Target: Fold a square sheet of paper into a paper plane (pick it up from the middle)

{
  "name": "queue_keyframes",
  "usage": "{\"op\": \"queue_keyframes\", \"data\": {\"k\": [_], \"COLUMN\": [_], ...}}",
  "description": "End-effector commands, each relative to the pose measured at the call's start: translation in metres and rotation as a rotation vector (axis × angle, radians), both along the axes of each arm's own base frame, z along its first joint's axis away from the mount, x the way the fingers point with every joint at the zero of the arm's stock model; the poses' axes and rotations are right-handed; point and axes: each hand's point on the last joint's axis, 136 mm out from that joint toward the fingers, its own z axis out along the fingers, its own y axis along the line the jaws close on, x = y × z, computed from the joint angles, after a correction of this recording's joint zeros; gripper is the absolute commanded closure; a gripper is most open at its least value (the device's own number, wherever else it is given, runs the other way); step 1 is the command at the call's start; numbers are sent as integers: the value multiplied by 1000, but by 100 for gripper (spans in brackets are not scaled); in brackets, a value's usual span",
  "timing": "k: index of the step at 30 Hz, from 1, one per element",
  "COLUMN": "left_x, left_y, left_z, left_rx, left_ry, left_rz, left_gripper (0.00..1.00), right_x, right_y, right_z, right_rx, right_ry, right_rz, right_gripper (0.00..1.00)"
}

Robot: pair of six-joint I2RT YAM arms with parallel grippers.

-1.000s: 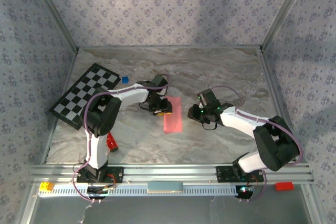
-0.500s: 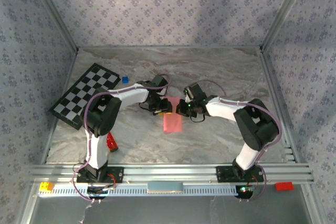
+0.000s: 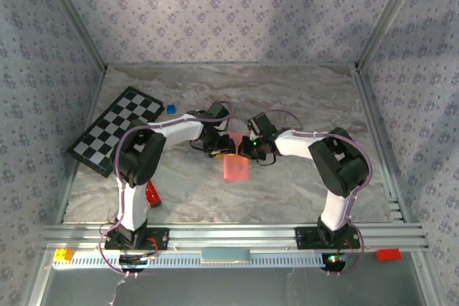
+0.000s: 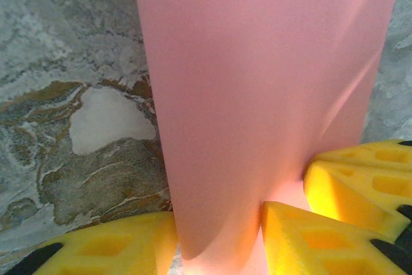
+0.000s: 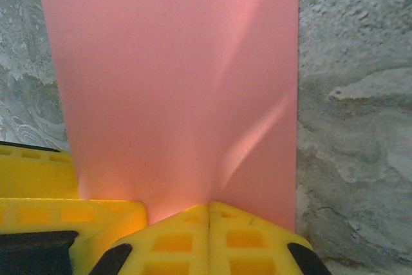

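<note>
Two arms reach to the middle of the bench (image 3: 301,98), and from above we see them meet at the middle of the square sheet of paper (image 3: 235,169). The sheet shows there as a narrow salmon-pink strip, its long side running from 12 to 6 o'clock. The left end effector (image 3: 227,145) sits at the middle of the strip's left side and the right end effector (image 3: 248,148) at the middle of its right side, the two just beside each other.

Through the left wrist camera we see the paper run down from 12 o'clock and narrow into the gap between that arm's yellow fingers (image 4: 109,249). The jaws stand partly apart with the paper between them, so we take it as not gripped. Another yellow finger pair (image 4: 360,178) sits at 4 o'clock, touching the paper's edge.

Through the right wrist camera we see the right fingertips (image 5: 174,239) pressed fully together at 6 o'clock. Their seam meets the paper's near edge and faint creases fan out from that spot, so the paper looks pinched there. A further yellow finger (image 5: 38,178) lies at 8 o'clock beside the sheet.

A checkerboard (image 3: 118,128) lies well apart at 9 o'clock of the paper, with a blue cube (image 3: 171,108) just beside its 2 o'clock corner. A red glittery bar (image 3: 152,193) lies at 8 o'clock, near the left arm.
</note>
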Motion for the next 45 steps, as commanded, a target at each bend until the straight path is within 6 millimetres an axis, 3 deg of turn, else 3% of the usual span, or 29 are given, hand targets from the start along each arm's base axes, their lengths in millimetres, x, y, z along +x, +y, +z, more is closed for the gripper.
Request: {"op": "queue_keyframes", "data": {"k": [1, 4, 9, 12, 14, 16, 21, 25, 38, 45], "left_x": [-23, -18, -3, 5, 7, 8, 0, -6, -5, -13], "left_y": [31, 24, 13, 14, 17, 15, -11, -23, -26, -10], "left_z": [-63, -42, 12, 43, 55, 63, 77, 75, 45, 11], "left_rx": [178, 133, 23, -41, -84, -155, -415, -523, -517, -416], "left_ry": [84, 46, -67, -144, -167, -164, -102, -64, -14, 12], "left_rz": [-9, -1, 34, 71, 99, 108, 69, 63, 84, 98], "left_gripper": [57, 54, 48, 39, 38, 44, 72, 100, 100, 100], "right_x": [-29, -26, -21, -19, -17, -16, -17, -19, -22, -24], "right_y": [-24, -26, -29, -28, -27, -27, -27, -30, -34, -35], "right_z": [-38, -37, -35, -33, -32, -31, -33, -35, -38, -39], "right_rx": [-123, -115, -87, -74, -68, -70, -73, -83, -99, -104], "right_ry": [91, 86, 104, 95, 93, 93, 100, 103, 103, 109], "right_rz": [24, 50, 80, 106, 110, 110, 102, 94, 81, 83], "right_gripper": [100, 100, 100, 100, 100, 100, 100, 100, 100, 100]}}
